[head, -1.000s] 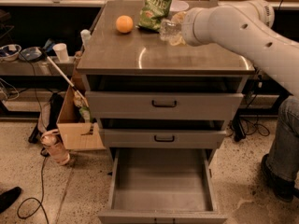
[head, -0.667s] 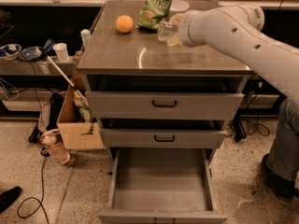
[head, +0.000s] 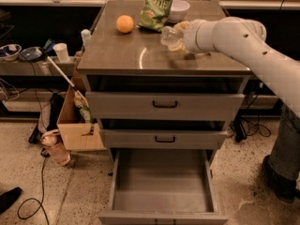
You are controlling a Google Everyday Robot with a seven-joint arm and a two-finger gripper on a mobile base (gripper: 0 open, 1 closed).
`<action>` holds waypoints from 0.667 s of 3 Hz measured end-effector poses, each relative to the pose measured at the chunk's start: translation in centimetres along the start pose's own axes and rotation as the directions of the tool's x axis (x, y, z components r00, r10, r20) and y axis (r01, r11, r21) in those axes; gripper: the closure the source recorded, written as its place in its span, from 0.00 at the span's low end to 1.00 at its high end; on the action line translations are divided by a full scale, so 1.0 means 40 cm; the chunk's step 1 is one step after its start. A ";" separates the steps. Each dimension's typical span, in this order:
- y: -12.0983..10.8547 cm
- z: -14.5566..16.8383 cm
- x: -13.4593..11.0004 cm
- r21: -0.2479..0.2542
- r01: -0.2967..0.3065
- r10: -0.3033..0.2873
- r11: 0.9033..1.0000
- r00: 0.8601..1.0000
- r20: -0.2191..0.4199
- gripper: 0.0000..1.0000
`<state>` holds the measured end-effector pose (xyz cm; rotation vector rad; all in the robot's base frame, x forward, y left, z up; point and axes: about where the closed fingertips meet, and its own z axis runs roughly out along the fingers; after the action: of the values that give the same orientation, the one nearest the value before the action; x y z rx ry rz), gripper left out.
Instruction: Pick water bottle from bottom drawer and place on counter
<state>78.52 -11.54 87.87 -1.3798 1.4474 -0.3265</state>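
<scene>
Just under the jaws lies bare bench; the gripper hovers, jaws pinching the water bottle, its length jutting beyond them.

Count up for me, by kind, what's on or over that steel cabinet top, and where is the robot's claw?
Orange: 1
Green snack bag: 1
White bowl: 1
Water bottle: 1, held over the counter by the gripper, toward the right rear of the top
Total: 4
</scene>
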 end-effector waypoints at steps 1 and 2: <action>0.004 0.007 -0.004 -0.003 -0.007 0.007 1.000 1.000 0.007 0.82; 0.004 0.007 -0.004 -0.003 -0.007 0.007 1.000 1.000 0.007 0.58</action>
<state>78.61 -11.23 87.70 -1.3767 1.4470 -0.3144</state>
